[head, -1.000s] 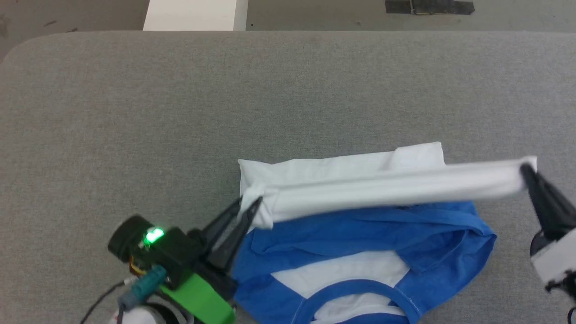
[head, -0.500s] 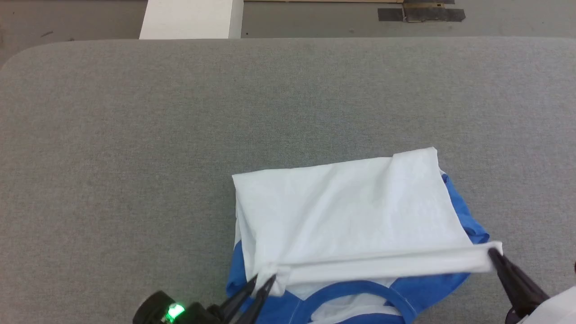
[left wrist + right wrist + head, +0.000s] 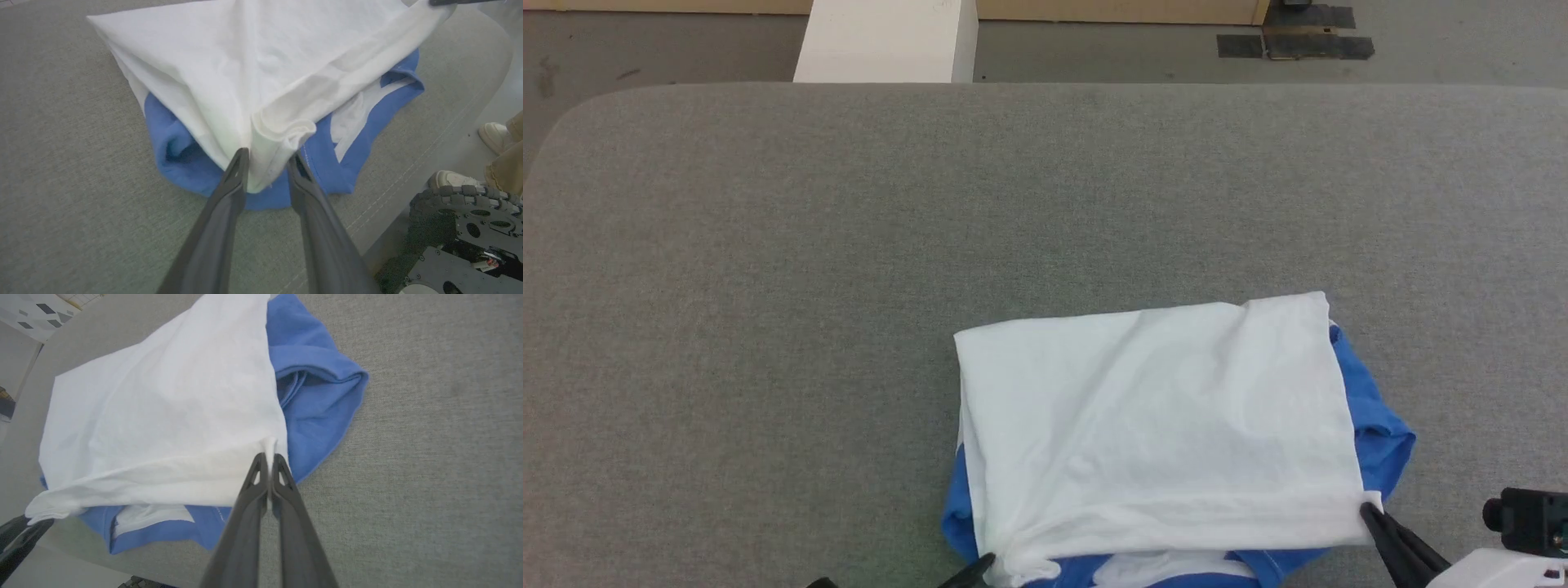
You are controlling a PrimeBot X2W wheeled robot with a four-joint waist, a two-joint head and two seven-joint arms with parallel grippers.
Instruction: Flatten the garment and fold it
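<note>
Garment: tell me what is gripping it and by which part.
The right claw is shut on the garment, pinching a corner of the folded-over white hem. The left claw has its jaws apart around the other hem corner, so no firm hold there.

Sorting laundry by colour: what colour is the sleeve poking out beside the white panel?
Bright blue; the sleeve of the garment shows best in the right wrist view.

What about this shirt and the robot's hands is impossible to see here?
The garment: head view, lower layers covered by its own folded-over white panel.
The left gripper: head view, mostly cut off by the bottom edge.
A person: left wrist view, cut off by the right edge.
</note>
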